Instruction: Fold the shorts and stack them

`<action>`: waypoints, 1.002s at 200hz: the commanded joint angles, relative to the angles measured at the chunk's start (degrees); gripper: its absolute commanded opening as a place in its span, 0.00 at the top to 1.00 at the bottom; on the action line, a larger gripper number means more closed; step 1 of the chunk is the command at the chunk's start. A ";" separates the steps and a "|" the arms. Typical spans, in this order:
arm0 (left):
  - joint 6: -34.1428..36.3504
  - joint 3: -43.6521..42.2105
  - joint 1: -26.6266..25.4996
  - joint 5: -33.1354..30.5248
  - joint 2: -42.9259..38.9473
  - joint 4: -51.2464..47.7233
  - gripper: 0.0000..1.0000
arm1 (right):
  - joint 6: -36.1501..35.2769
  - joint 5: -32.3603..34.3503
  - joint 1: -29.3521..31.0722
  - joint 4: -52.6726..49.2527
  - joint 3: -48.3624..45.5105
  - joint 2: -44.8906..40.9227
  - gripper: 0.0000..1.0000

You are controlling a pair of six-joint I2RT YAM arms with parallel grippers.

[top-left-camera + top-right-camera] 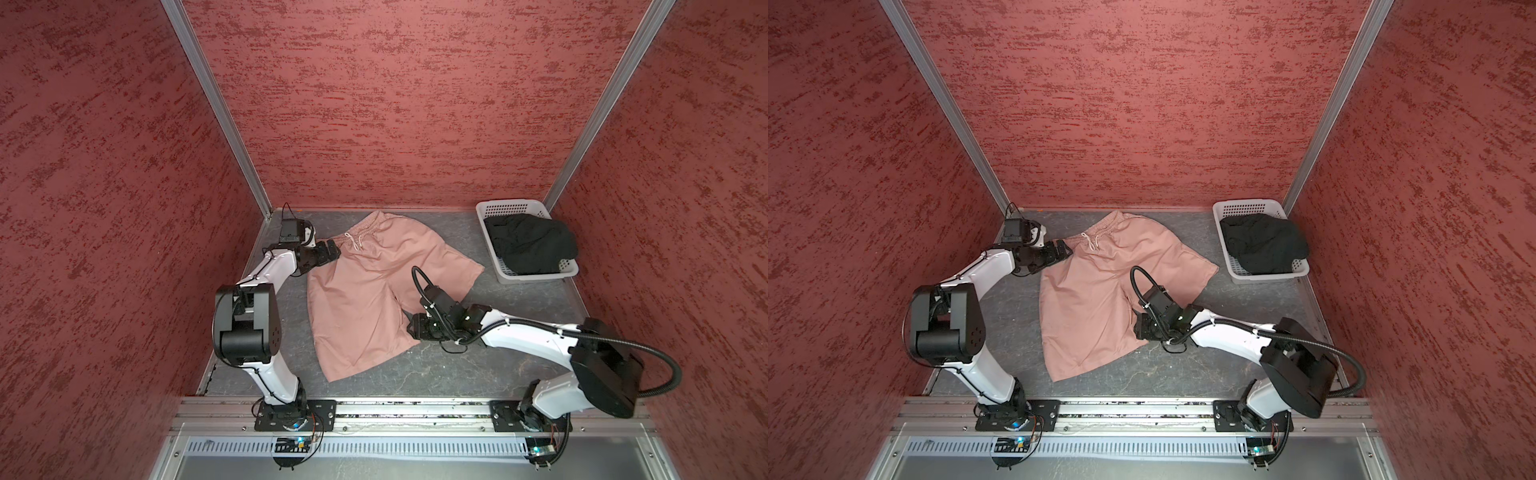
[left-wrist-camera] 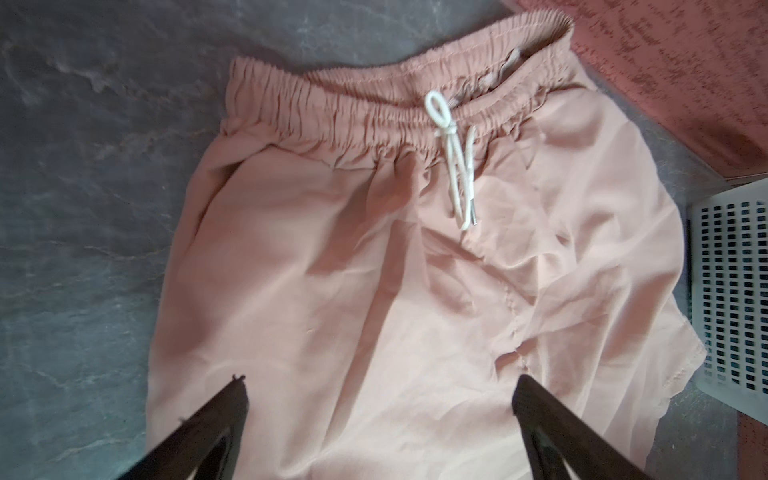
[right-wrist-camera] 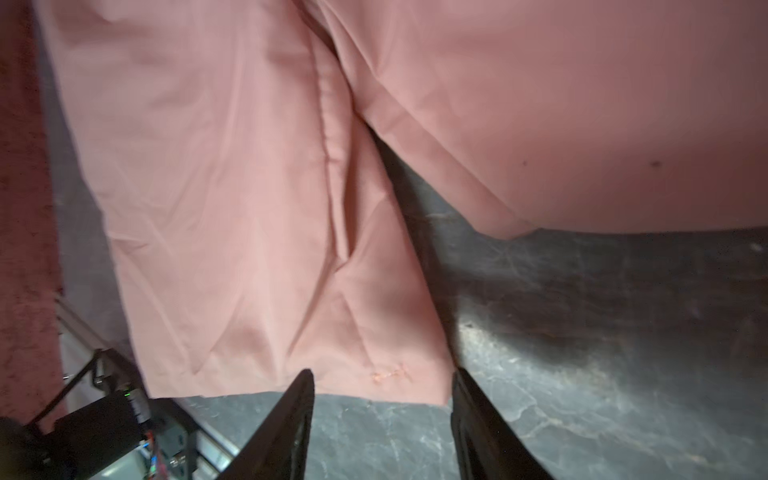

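A: Where did the pink shorts [image 1: 374, 291] lie?
B: Spread flat mid-worktop [image 1: 457, 374], waistband toward the far edge. Black shorts [image 1: 532, 245] heaped in the basket [image 1: 505, 207], far right corner.
A: Grippers?
B: Left gripper [image 2: 380, 382] spread wide at the waistband's left end, gripping nothing. Right gripper [image 3: 380, 374] parted at one leg's hem, fabric lying loose.

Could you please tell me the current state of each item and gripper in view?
pink shorts: spread flat, unfolded.
drawstring: knotted, ends hanging loose.
black shorts: crumpled, unfolded, in the basket.
basket: upright, holding the black shorts.
left gripper: open, holding nothing, over the pink shorts.
right gripper: open, holding nothing, at the edge of the pink shorts.
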 commanded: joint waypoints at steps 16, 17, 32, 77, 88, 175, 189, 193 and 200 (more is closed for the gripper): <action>4.14 5.39 0.10 -6.83 0.39 0.10 0.01 | -3.56 6.64 -0.36 -1.20 1.44 -2.00 0.44; 4.25 5.54 0.10 -7.00 0.51 0.10 0.01 | -3.64 6.80 -0.42 -1.29 1.42 -2.19 0.44; 5.80 7.69 -0.04 -7.07 2.03 0.44 0.01 | -5.23 8.74 -3.06 -1.90 0.62 -4.78 0.43; 11.12 14.96 -4.17 1.10 9.42 1.77 0.01 | -9.55 8.69 -14.04 6.09 -3.06 -8.04 0.43; 10.78 16.73 -5.51 2.15 11.85 2.09 0.01 | -10.35 8.39 -15.38 8.15 -2.87 -7.39 0.43; 2.88 23.02 -0.56 -0.68 23.78 -4.95 0.01 | -11.76 2.11 -22.86 15.12 -3.33 -1.97 0.37; 1.35 19.82 1.61 0.17 22.49 -3.46 0.01 | -12.81 1.14 -23.17 16.42 -3.02 -0.80 0.37; 1.09 19.11 2.15 0.24 22.17 -3.34 0.00 | -13.22 0.80 -23.22 16.69 -2.79 -0.58 0.37; 0.85 17.77 3.09 0.29 21.67 -3.34 0.01 | -13.90 0.03 -23.16 17.09 -2.37 0.01 0.37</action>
